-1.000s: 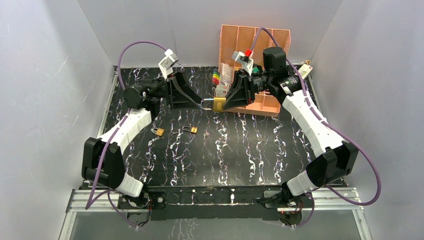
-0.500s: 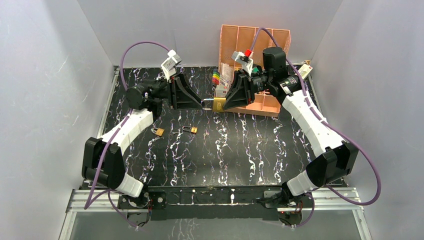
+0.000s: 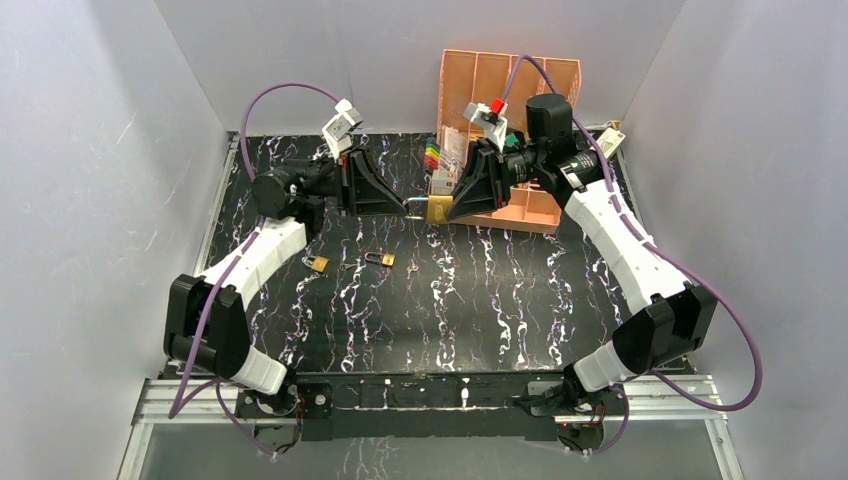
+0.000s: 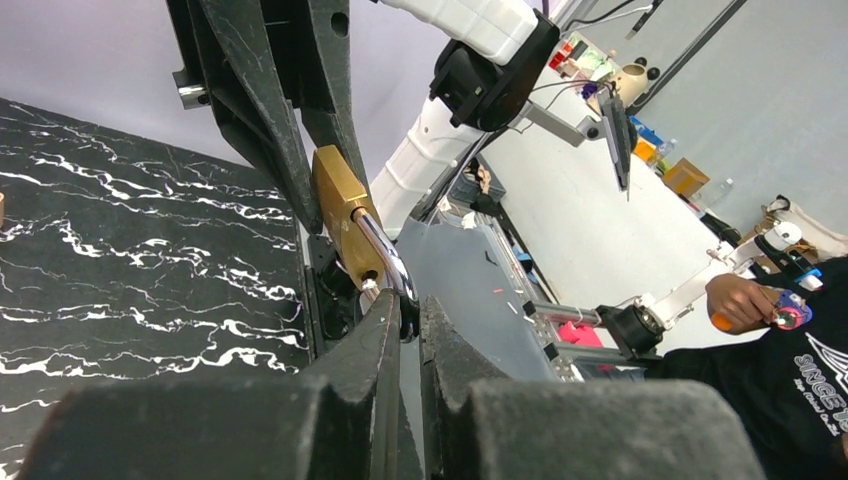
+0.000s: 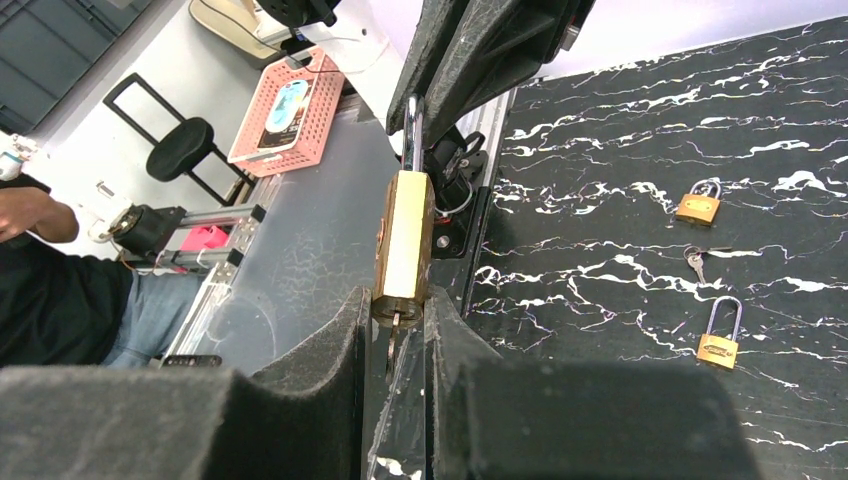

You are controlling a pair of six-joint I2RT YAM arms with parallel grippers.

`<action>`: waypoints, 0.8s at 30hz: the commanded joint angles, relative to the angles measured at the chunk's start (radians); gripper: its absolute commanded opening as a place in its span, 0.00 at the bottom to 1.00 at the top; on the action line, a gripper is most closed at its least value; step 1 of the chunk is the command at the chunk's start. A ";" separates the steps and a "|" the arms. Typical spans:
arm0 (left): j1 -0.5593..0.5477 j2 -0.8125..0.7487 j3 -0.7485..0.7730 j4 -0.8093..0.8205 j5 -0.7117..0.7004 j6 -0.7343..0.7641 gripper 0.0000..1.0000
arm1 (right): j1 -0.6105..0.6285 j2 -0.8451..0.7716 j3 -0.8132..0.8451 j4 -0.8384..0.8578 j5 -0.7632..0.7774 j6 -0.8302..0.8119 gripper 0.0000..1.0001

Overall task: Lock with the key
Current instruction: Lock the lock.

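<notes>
A large brass padlock (image 3: 437,208) hangs in the air between both grippers, at the back of the black marble table (image 3: 450,300). My right gripper (image 5: 398,312) is shut on the brass body (image 5: 403,240). A thin metal blade, apparently the key (image 5: 393,320), sticks out of the padlock's underside between the right fingers. My left gripper (image 4: 405,312) is shut on the silver shackle (image 4: 385,262), just beyond the brass body (image 4: 345,200). In the top view the left gripper (image 3: 400,206) meets the right gripper (image 3: 452,206) across the padlock.
Two small brass padlocks (image 3: 318,264) (image 3: 380,259) lie on the table left of centre. The right wrist view also shows a loose small key (image 5: 693,262) between them. An orange compartment tray (image 3: 510,90) and coloured markers (image 3: 433,158) stand behind the right gripper.
The left gripper's jaws have come together onto the padlock's shackle, after standing open around it. The right gripper and padlock have held still.
</notes>
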 commanded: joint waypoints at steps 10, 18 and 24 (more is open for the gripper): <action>-0.036 -0.037 -0.010 0.042 -0.080 -0.020 0.00 | -0.011 0.007 0.055 0.023 0.019 -0.014 0.00; -0.075 -0.030 -0.022 0.048 -0.095 -0.023 0.00 | -0.010 0.018 0.058 0.038 0.016 -0.003 0.00; -0.080 -0.011 -0.034 0.051 -0.103 -0.004 0.00 | -0.010 0.016 0.058 0.051 0.013 0.008 0.00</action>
